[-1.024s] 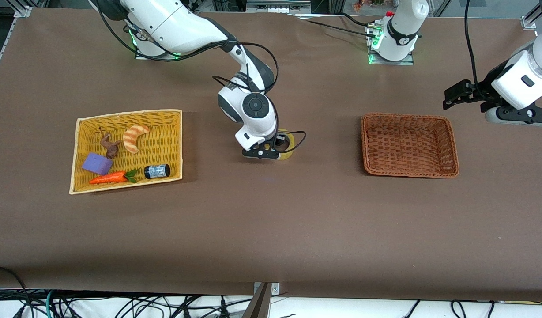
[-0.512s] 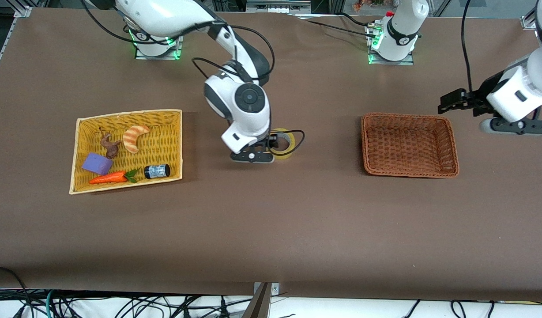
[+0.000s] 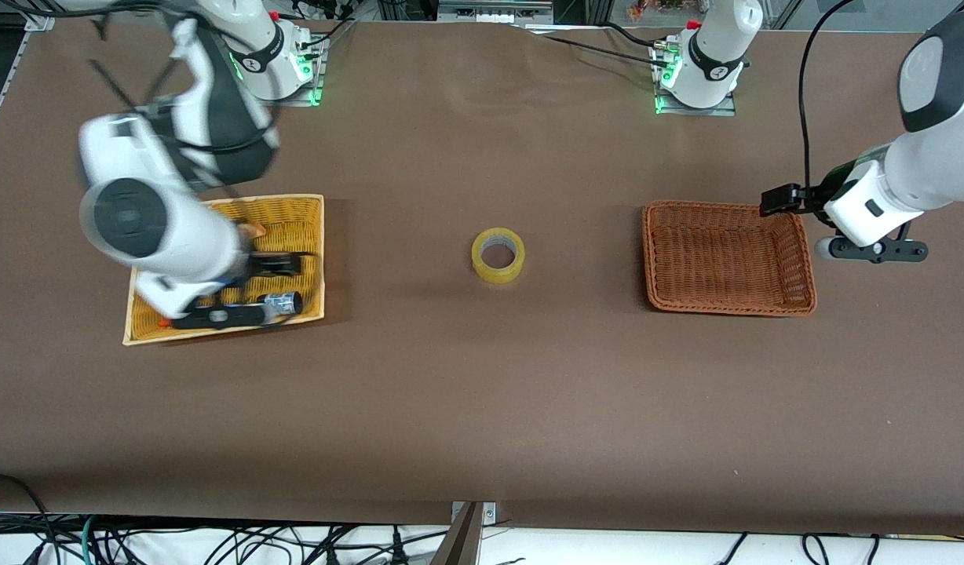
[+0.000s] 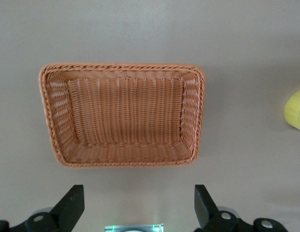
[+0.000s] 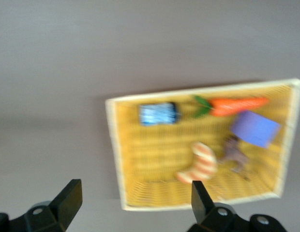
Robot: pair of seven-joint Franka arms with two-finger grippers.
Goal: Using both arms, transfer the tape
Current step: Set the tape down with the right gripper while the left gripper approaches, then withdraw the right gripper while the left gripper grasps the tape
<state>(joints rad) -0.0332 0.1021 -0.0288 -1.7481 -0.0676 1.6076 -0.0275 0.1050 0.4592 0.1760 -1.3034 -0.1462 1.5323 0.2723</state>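
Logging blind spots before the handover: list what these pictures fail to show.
- Front view: the right claw and its arm are motion-blurred and cover most of the yellow basket, hiding its contents.
- Left wrist view: the tape is cut off by the picture's edge.
- Right wrist view: the small dark can's label is blurred.
- Front view: the left claw, over the brown basket rim, hides a small part of it.

We see the tape (image 3: 498,255) lying flat on bare table (image 3: 482,408), well apart from both baskets, open to approach from every side and from above. The right gripper (image 3: 274,264) hangs spread over the yellow basket (image 3: 313,205); the left gripper (image 3: 776,198), also spread, hangs over the brown basket (image 3: 729,308) rim.
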